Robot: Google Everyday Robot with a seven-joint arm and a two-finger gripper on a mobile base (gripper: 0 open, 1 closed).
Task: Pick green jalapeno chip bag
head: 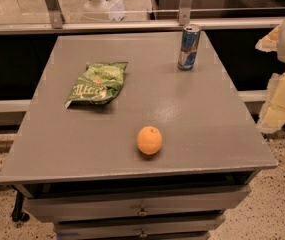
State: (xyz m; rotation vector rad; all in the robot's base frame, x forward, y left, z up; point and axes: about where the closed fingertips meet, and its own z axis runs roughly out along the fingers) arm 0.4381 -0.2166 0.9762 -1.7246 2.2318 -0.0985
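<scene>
The green jalapeno chip bag point(98, 83) lies flat on the left half of the grey table top point(192, 109). It is crinkled and shiny, with white lettering and a yellowish picture. My gripper point(280, 100) shows as pale yellow and white parts at the right edge of the view. It is off the table's right side, far from the bag, and holds nothing that I can see.
An orange point(149, 140) sits near the table's front middle. A blue and silver drink can point(188, 47) stands upright at the back right. Drawers point(142, 209) are below the top. A metal rail with glass point(132, 25) runs behind the table.
</scene>
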